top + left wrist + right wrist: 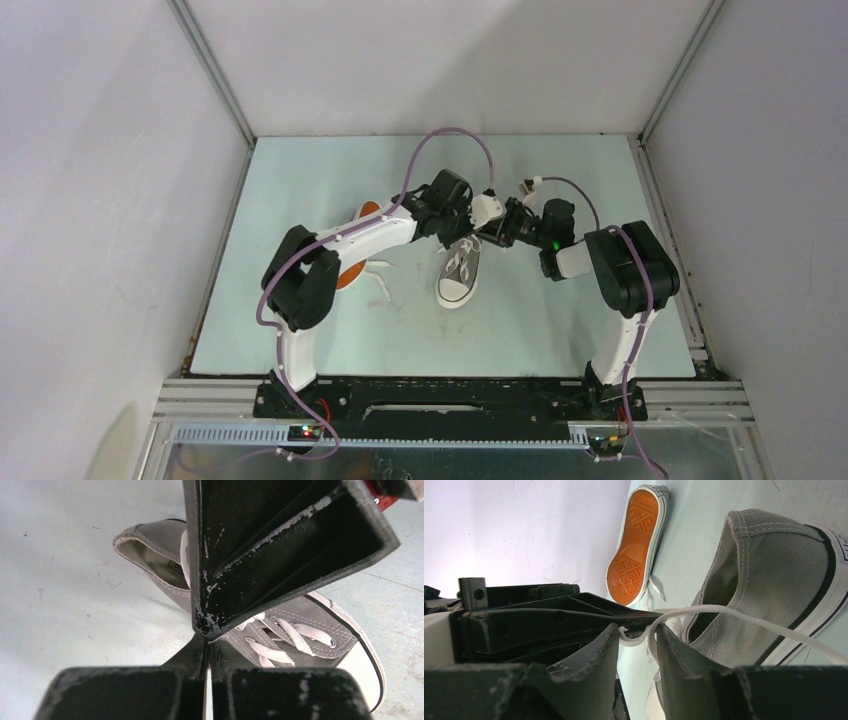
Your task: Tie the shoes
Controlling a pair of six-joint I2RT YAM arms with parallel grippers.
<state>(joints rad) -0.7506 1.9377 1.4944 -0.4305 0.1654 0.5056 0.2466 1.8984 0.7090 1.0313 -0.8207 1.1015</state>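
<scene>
**Examiner:** Where were the shoes found?

**Inspector:** The upright shoe stood on its sole at the centre of the overhead view, on the pale surface. Its white toe cap pointed to the bottom of the frame and its heel to the top. The second shoe lay tipped on its side left of centre, partly hidden under the left arm, with its orange sole showing. The two shoes were near each other but apart. A loose lace end lay on the surface between them.

**Examiner:** And the hands?

**Inspector:** Both hands met just above the heel end of the upright shoe, their tips close together. The left hand had its fingers pressed together. The right wrist view showed a white lace nipped at its tip. The right hand had its fingers apart.

**Examiner:** Was the right hand gripping that lace?

**Inspector:** No. The lace passed through the gap between its fingers and lay close to the inner edge of one of them, but it was not clamped.

**Examiner:** What was the course of the lace?

**Inspector:** From the tip of the left hand it ran through that gap. It then crossed in a shallow arc in front of the grey canvas side of the upright shoe and went out at the right edge of the frame.

**Examiner:** What was the condition of the lacing?

**Inspector:** In the left wrist view, at lower right, the laces crossed through the eyelets over the tongue. One of the right hand's fingers filled the upper middle of that frame and hid part of the shoe's opening.
</scene>
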